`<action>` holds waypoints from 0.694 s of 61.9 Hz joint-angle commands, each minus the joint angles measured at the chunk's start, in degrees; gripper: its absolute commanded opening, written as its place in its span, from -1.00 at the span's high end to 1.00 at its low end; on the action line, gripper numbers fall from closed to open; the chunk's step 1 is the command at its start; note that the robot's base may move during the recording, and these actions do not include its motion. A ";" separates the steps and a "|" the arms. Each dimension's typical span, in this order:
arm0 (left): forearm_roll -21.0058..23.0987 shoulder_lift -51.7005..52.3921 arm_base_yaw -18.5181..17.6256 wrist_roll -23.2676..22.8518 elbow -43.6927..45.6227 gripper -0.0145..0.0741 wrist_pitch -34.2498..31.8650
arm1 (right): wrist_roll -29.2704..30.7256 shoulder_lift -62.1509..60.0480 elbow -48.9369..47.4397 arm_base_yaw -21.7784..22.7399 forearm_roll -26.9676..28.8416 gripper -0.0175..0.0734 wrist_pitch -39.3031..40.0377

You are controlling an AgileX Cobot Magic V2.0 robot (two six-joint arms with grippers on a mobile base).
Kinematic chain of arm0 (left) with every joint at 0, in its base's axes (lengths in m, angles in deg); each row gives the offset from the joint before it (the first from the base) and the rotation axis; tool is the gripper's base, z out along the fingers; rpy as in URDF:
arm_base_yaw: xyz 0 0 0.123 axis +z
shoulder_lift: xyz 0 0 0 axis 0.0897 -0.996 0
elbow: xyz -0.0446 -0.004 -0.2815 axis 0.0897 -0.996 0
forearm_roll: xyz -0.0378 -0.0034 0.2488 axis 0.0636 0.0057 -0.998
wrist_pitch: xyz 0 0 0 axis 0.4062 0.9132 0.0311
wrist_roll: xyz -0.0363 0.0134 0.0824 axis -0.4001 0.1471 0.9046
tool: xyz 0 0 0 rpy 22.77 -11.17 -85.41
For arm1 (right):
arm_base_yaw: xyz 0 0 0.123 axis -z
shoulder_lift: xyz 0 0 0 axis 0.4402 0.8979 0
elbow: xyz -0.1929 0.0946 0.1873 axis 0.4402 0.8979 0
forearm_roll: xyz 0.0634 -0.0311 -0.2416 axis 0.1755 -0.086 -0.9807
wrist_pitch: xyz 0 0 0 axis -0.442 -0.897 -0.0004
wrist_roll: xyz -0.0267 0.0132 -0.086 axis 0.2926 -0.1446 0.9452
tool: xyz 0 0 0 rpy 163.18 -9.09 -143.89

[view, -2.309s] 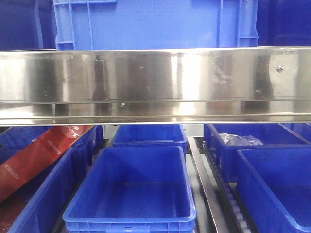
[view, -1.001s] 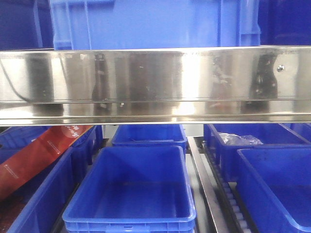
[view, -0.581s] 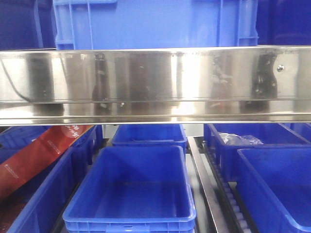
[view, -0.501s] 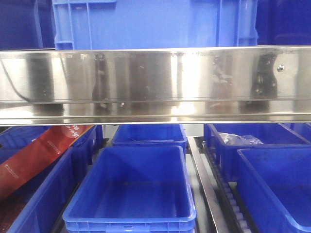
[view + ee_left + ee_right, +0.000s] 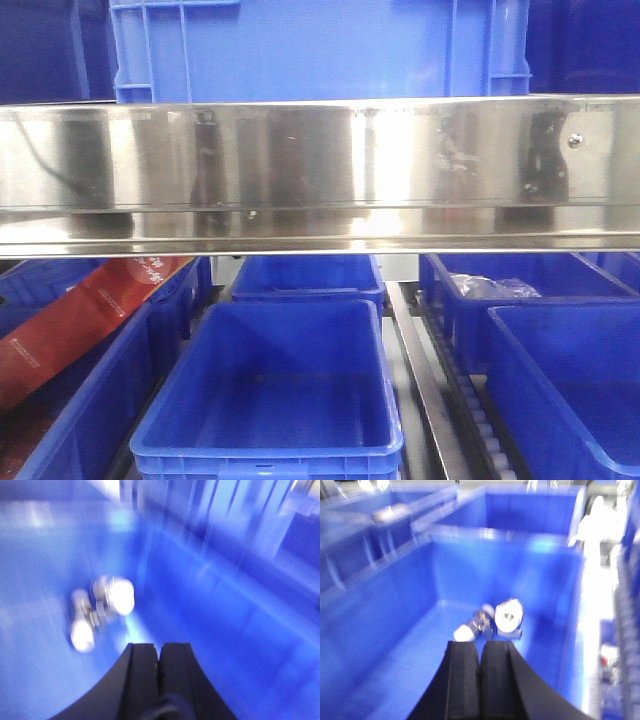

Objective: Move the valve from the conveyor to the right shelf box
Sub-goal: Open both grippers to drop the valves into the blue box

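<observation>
Right hand [image 5: 480, 680] with black pads pressed together on nothing, hovering over a deep blue plastic shelf box [image 5: 555, 560]; left hand [image 5: 159, 680] likewise closed and empty above another blue plastic bin [image 5: 240, 630]. Resting loose on the box floor just beyond the right hand, a small silvery metal valve [image 5: 495, 620], stubby, with a round cap facing up, blurred. Placement apparently done, withdrawal probably all that remains.
</observation>
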 commanded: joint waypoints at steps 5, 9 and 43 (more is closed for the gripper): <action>-9.83 6.00 -1.67 -7.37 -5.97 0.92 -2.37 | 0.13 -5.61 4.43 0.19 -0.48 0.99 1.78; -12.83 8.62 -1.91 -10.04 -11.15 0.92 -5.19 | 0.13 -7.80 7.26 0.19 -0.61 0.99 4.05; -14.98 42.75 -1.55 -11.46 -58.74 0.92 -25.47 | 0.13 -36.55 47.82 0.19 -4.23 0.99 21.63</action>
